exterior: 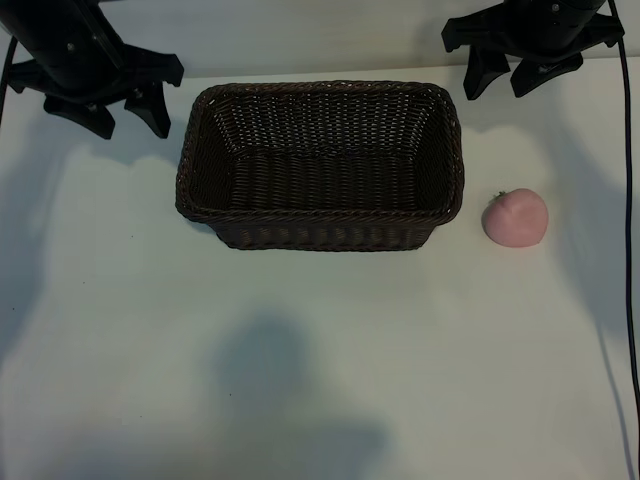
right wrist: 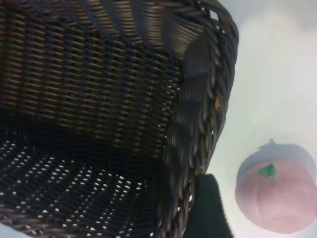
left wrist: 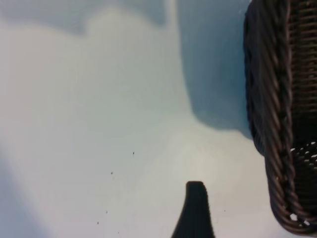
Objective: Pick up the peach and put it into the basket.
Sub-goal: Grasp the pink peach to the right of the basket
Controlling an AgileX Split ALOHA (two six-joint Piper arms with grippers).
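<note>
You are looking at a basket (exterior: 320,232) of dark-brown woven wicker: its walls are showing a ribbed, rough weave, its rim a thick braid (a faint sheen is catching on the strands in the right wrist view), and its floor an open weave with light showing through the gaps. The peach (exterior: 516,217) is presenting a pale-pink, matt, slightly fuzzy-looking skin with a small green stem mark. The table (exterior: 300,380) is appearing as a smooth, matt white surface carrying soft shadows. The left gripper (exterior: 124,112) and right gripper (exterior: 509,73) are showing matt black housings, seemingly hard plastic.
</note>
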